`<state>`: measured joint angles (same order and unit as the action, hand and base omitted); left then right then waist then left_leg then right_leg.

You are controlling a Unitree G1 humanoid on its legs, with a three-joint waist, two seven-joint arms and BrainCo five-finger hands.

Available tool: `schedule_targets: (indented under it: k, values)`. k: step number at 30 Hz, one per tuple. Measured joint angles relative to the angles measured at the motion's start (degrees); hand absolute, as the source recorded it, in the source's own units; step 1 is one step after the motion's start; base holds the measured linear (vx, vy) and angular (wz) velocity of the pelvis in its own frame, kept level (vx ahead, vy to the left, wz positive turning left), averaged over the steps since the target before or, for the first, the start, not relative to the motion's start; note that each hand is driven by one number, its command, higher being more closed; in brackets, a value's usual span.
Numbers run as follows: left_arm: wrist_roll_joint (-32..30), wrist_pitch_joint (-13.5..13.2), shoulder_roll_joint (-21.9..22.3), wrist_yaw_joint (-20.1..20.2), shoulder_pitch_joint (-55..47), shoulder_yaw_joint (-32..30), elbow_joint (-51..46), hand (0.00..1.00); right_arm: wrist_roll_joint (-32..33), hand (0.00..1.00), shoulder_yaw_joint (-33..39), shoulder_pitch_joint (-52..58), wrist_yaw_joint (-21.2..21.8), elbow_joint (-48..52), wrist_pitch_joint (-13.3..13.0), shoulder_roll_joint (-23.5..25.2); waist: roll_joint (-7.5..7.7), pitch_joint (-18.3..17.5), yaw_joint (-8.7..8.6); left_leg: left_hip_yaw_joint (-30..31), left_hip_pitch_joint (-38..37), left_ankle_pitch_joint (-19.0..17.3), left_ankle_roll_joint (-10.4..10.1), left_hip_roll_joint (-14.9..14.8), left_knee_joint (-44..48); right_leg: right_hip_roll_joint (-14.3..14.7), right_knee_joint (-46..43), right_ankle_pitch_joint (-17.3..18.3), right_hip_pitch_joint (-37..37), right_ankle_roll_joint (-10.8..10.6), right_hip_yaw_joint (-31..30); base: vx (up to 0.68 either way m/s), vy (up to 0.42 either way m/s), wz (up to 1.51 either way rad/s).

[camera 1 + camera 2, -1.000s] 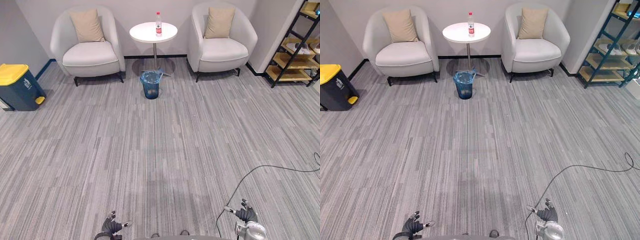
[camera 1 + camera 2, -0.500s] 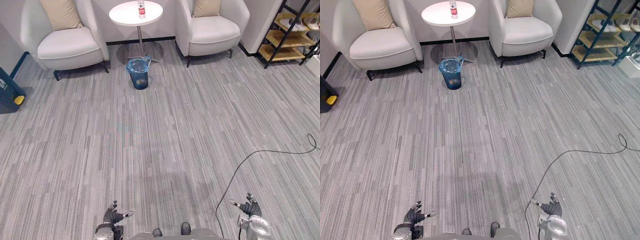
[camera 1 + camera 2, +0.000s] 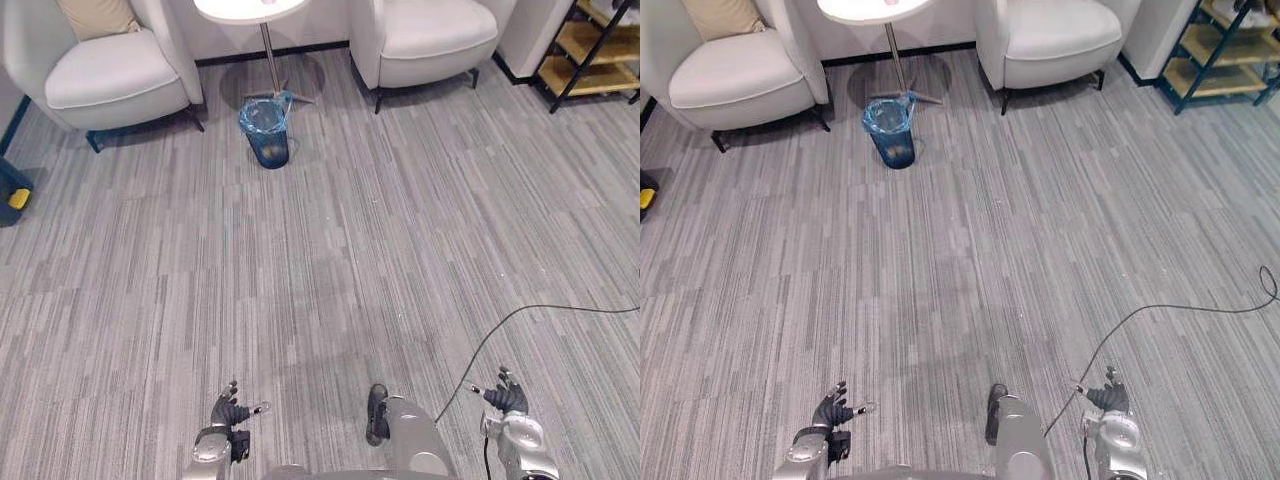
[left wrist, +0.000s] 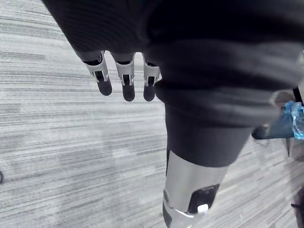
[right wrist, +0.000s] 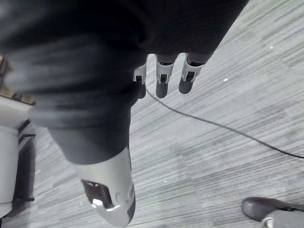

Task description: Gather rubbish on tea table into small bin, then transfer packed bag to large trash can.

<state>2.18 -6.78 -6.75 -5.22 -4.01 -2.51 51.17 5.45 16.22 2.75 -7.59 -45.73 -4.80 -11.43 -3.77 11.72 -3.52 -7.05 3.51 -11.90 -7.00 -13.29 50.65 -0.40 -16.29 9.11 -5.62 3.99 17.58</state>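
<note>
While left hand (image 3: 229, 412) at seven o'clock and right hand (image 3: 504, 400) at five hang empty, fingers loosely straight, small bin (image 3: 267, 135) stands at eleven.

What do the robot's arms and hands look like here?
Both match. The left hand and right hand have silver fingers ending in rounded dark tips, a dark ribbed cover over the back and wrist, and a thicker silver thumb with a dark inset. The arms are silver-grey.

The tea table (image 3: 250, 10) and large trash can (image 3: 10, 178) are cut off at view edges; small bin (image 3: 267, 135) contents are too small to identify.
</note>
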Motion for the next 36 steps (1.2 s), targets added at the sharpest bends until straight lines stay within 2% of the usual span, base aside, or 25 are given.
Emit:
schedule_targets:
  k: [1, 3, 5, 8, 9, 10, 11, 12, 13, 14, 16, 18, 20, 21, 22, 23, 25, 26, 27, 28, 29, 30, 33, 35, 36]
  values:
    - [0.01, 0.03, 0.02, 0.03, -0.14, 0.01, -0.05, 0.00, 1.04, 0.00, -0.67, 0.25, -0.04, 0.09, -0.57, -0.15, 0.83, 0.49, 1.15, -1.16, 2.80, -0.38, 0.63, -1.45, 5.69, 0.87, 2.86, 0.03, 4.16, 0.31, -0.56, 0.25, -0.129, -0.19]
    - [0.05, 0.02, 0.32, -0.04, 0.00, -0.41, -0.28, 0.00, 2.10, 0.00, -0.34, 0.11, -0.26, 0.71, -1.02, 0.01, 0.84, 0.51, 1.91, -2.28, 7.28, -1.33, 1.46, -1.68, 5.98, 1.32, 5.82, 0.00, 7.76, 0.44, -1.48, 0.29, -0.099, -0.27]
    - [0.08, 0.03, 0.63, -0.08, 0.07, -0.44, -0.92, 0.00, 3.03, 0.00, -0.25, -0.66, -0.24, 0.64, -1.05, 0.10, 0.52, 0.67, 2.72, -3.77, 11.21, -2.13, 2.68, -0.78, 0.44, 1.06, 7.55, -0.06, 9.65, 0.37, -2.92, 0.28, -0.010, -0.37]
    - [0.72, 0.03, 1.76, -0.11, 0.11, -0.41, -1.17, 0.00, 3.04, 0.00, 1.93, -1.25, -0.31, 0.35, -1.02, 1.10, 1.00, 1.13, 3.84, -4.04, 12.80, -1.20, 2.35, 5.08, -20.58, -1.71, 9.88, 0.40, 12.68, -0.79, -4.98, 0.32, 0.124, -0.37]
    - [0.72, 0.00, 2.20, -0.12, 0.14, -0.39, -1.19, 0.00, 3.02, 0.00, 2.19, -0.95, -0.60, 0.09, -1.01, 0.89, 0.57, 1.13, 4.13, -3.45, 12.58, 2.01, 1.73, 7.14, -30.59, -2.40, 10.69, 1.17, 13.84, -2.17, -5.65, 0.39, 0.226, -0.28]
    - [0.71, -0.01, 2.34, -0.11, 0.00, -0.34, -1.17, 0.00, 3.02, 0.00, 2.19, -0.69, -1.12, -0.40, -0.96, 0.66, -0.55, 1.00, 4.22, -2.12, 11.90, 5.59, 1.62, 8.01, -39.21, -2.05, 10.98, 2.22, 14.72, -3.70, -6.21, 0.34, 0.228, -0.28]
    - [0.71, -0.01, 2.31, -0.14, -0.05, -0.38, -1.11, 0.00, 3.02, 0.00, 2.12, -0.67, -1.21, -0.62, -0.94, 0.61, -1.19, 1.27, 4.48, -1.24, 11.76, 8.40, 1.91, 7.99, -41.68, -1.62, 11.01, 2.90, 15.39, -4.44, -6.79, 0.37, 0.265, -0.38]
    - [0.72, 0.03, 1.91, -0.29, -0.56, -0.43, -1.05, 0.00, 3.02, 0.00, 1.64, -0.70, -1.24, -0.93, -0.76, 1.09, -1.14, 1.20, 4.82, -0.33, 10.51, 14.01, 3.52, 8.51, -42.16, -2.08, 11.08, 3.96, 16.27, -5.60, -8.41, 0.38, 0.220, -0.45]
    - [0.74, 0.01, 1.47, -0.37, -1.00, -0.44, -1.08, 0.00, 2.94, 0.00, 0.55, -0.95, -1.17, -0.91, -0.77, 1.78, 0.85, 1.09, 4.93, -0.48, 10.96, 14.34, 4.85, 10.46, -40.15, -3.92, 11.41, 5.06, 16.60, -6.85, -9.54, 0.38, 0.190, -0.42]
    - [0.75, 0.01, 1.41, -0.40, -0.97, -0.44, -1.08, 0.00, 2.91, 0.00, 0.48, -1.01, -1.16, -0.93, -0.79, 2.00, 1.58, 1.01, 4.99, -0.64, 11.83, 13.11, 6.58, 11.18, -38.39, -4.74, 11.39, 5.36, 16.70, -7.10, -9.88, 0.39, 0.158, -0.21]
    - [1.30, 0.06, 1.90, -0.35, -0.85, -0.33, -0.90, 0.00, 2.90, 0.00, 0.40, -1.09, -1.22, -1.17, -0.80, 1.87, 2.61, 1.08, 5.20, -1.80, 13.07, 7.82, 8.38, 12.81, -33.12, -7.12, 7.93, 5.97, 16.12, -7.98, -11.69, 0.45, 0.220, -0.10]
    - [1.33, 0.08, 1.80, -0.33, -1.03, -0.29, -0.53, 0.00, 2.79, 0.00, 0.49, -0.98, -1.16, -1.28, -0.80, 1.91, 2.58, 1.07, 5.39, -2.84, 9.78, 5.11, 8.72, 13.79, -33.49, -8.80, -4.78, 6.52, 11.79, -9.80, -14.85, 0.37, 0.203, -0.21]
    - [1.33, 0.15, 1.00, -0.41, -1.22, -0.09, 0.14, 0.00, 2.53, 0.00, -0.62, -0.84, -1.07, -1.73, -0.81, 2.05, 2.76, 0.98, 5.06, -3.10, 3.85, 3.53, 9.38, 15.16, -36.83, -10.58, -24.17, 4.96, 4.72, -16.92, -16.41, 0.43, 0.142, -0.09]
    - [1.34, 0.16, 0.27, -0.52, -1.26, 0.40, 0.17, 0.00, 1.84, 0.00, -1.03, -1.28, -0.96, -2.29, -0.80, 2.12, 2.70, 0.99, 4.62, -3.07, 0.61, 3.22, 10.23, 15.49, -38.26, -10.86, -32.00, 6.34, 1.02, -15.97, -15.75, 0.44, 0.111, 0.06]
    - [1.35, 0.18, -0.06, -0.59, -1.31, 0.59, 0.19, 0.00, 1.64, 0.00, -1.23, -1.26, -0.97, -2.33, -0.80, 2.12, 2.61, 0.96, 4.30, -3.04, -0.88, 3.01, 10.47, 15.51, -38.83, -10.85, -34.46, 7.01, -0.64, -14.80, -15.00, 0.53, 0.067, 0.16]
    - [1.62, 0.14, -0.41, -1.02, -0.98, 0.69, 0.15, 0.00, 1.13, 0.00, -1.55, -1.24, -0.96, -2.36, -0.80, 2.07, 2.45, 0.90, 4.02, -2.59, -3.66, 2.97, 10.53, 15.50, -40.44, -10.73, -35.86, 8.39, -3.87, -12.07, -12.50, 0.35, -0.001, 0.19]
    - [1.87, 0.12, -0.38, -1.31, 0.15, 0.38, 0.16, 0.00, 0.73, 0.00, -1.55, -1.69, -0.96, -2.68, -0.80, 1.78, 1.90, 1.17, 3.30, -1.62, -6.78, 2.95, 10.50, 14.33, -42.40, -9.40, -31.07, 10.15, -9.12, -8.69, -8.88, 0.57, -0.126, 0.28]
    - [1.94, -0.01, -0.17, -1.27, 0.58, 0.13, 0.17, 0.00, 0.73, 0.00, -1.61, -3.13, -0.94, -3.01, -0.42, 1.34, 0.52, 1.89, 2.09, -0.85, -10.14, 2.65, 9.92, 11.20, -42.71, -5.53, -13.23, 6.33, -12.95, -7.73, -8.49, 0.71, -0.282, 0.43]
    - [1.93, -0.06, -0.73, -1.26, 0.16, 0.11, 0.18, 0.00, 0.73, 0.00, -1.81, -2.70, -0.92, -2.97, -0.36, 1.36, 2.14, 1.22, 1.92, -0.80, -11.82, 1.55, 7.73, 11.65, -42.58, -5.00, -0.52, -3.33, -12.13, -7.31, -9.53, 0.74, -0.327, 0.51]
    - [1.90, -0.07, -0.82, -1.28, 0.02, -0.02, 0.59, 0.00, 0.75, 0.00, -1.72, -1.62, -0.95, -3.21, -0.36, 0.80, 2.77, 1.18, 1.58, 0.20, -13.22, -0.42, 4.93, 11.92, -42.44, -5.09, 1.89, -13.58, -11.31, -3.63, -10.64, 0.50, -0.221, 0.18]
    - [1.90, 0.06, 0.44, -1.23, 0.54, -0.24, 1.85, 0.00, 0.76, 0.00, -1.47, -2.84, -1.03, -4.54, -0.08, -0.54, 0.28, 0.63, 1.96, 1.15, -13.65, -1.17, 4.10, 9.17, -42.49, -2.65, 0.26, -13.04, -11.46, -3.19, -9.96, 0.48, -0.226, -0.02]
    - [1.89, -0.04, 0.50, -1.30, 0.83, -0.39, 1.92, 0.00, 0.79, 0.00, -1.37, -3.67, -1.01, -4.49, -0.19, -0.99, 0.17, 0.66, 1.72, 2.20, -13.53, -0.73, 3.54, 8.63, -42.13, -2.12, -0.82, -10.07, -11.83, -2.77, -9.64, 0.35, -0.184, -0.15]
    - [1.81, -0.08, 1.13, -1.27, 2.39, -0.40, 2.42, 0.00, 0.85, 0.00, -1.25, -2.78, -0.98, -4.64, 0.00, -1.03, -0.29, 0.59, 1.09, 3.98, -12.31, 0.03, 2.32, 6.73, -36.99, -1.67, -2.43, -6.18, -9.58, -1.78, -6.89, 0.32, -0.197, 0.42]
    - [1.80, -0.07, 1.98, -1.25, 2.86, -0.83, 2.22, 0.00, 1.17, 0.00, -1.10, -0.58, -0.98, -4.47, 0.05, -0.10, -0.20, 0.67, 1.17, 5.62, -8.47, 1.19, 0.15, 5.15, -24.27, -1.46, -0.17, -4.43, -4.30, -1.61, -4.52, 0.24, -0.160, 0.69]
    - [1.78, -0.01, 3.19, -1.20, 2.58, -1.85, 1.23, 0.00, 1.39, 0.00, -1.62, 0.39, -1.02, -3.98, 0.06, 0.35, -0.34, 0.67, 1.37, 5.34, -4.07, 4.66, -1.84, 3.45, -12.75, -0.84, 1.82, -3.59, -0.43, -1.34, -3.57, 0.27, -0.151, 0.40]
